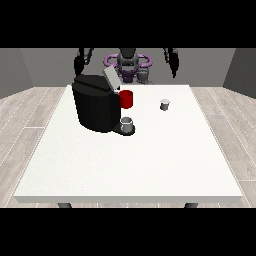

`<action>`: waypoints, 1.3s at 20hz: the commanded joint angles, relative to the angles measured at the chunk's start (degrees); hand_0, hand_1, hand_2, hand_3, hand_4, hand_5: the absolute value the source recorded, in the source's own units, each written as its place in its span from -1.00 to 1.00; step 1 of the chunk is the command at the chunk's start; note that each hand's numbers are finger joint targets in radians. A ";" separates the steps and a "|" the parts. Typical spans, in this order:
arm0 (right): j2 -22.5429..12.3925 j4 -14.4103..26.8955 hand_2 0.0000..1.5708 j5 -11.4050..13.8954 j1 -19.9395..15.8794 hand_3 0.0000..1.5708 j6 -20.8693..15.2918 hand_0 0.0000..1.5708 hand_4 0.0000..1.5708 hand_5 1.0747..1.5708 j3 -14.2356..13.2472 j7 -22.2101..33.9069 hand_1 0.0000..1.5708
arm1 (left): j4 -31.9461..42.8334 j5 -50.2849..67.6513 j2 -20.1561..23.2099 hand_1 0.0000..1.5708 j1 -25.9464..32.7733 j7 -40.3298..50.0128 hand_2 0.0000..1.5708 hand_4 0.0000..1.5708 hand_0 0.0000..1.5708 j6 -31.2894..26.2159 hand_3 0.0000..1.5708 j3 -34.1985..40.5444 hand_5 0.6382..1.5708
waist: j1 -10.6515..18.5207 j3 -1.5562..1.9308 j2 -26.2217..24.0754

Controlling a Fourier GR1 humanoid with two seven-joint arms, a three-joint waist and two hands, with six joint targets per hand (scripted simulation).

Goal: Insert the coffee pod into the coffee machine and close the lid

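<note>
Coffee machine (pixel 95 107) standing on the white table (pixel 130 170) toward the far-left corner, black, bulky, lid (pixel 111 79) tilted up and open, so the pod slot is presumably exposed for loading. Small grey cup (pixel 127 124) set on the machine's drip base, on the machine's right side. Red pod holder on the machine's right flank, above the grey cup.

Coffee pod (pixel 164 104) alone on the surface, upright, right of the machine and well apart from it, nearer the far edge than the near one. Nothing touching it.

Hand at the view's left (pixel 79 64) hanging raised beyond the far edge, above the machine's back corner. Hand at the view's right (pixel 173 64) likewise raised beyond the far edge, roughly in line with the pod. Neither grasping anything; finger posture too small to read, cannot tell.

Judged: task not begun, pod not yet picked. Hand at the view's right best placed for the pod. Open surface all round the pod; straight run leftward to the lid, with red pod holder at the end of that path. Near half of the table bare.
</note>
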 commanded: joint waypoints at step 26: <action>3.72 3.38 -1.00 -3.43 -9.12 -1.00 0.93 -1.00 -0.47 1.00 -1.78 -8.41 -1.00 | 26.37 -18.63 18.62 -1.00 -15.32 -8.23 -1.00 -1.00 -1.00 -6.53 -1.00 1.57 1.00 | -6.54 -1.96 12.03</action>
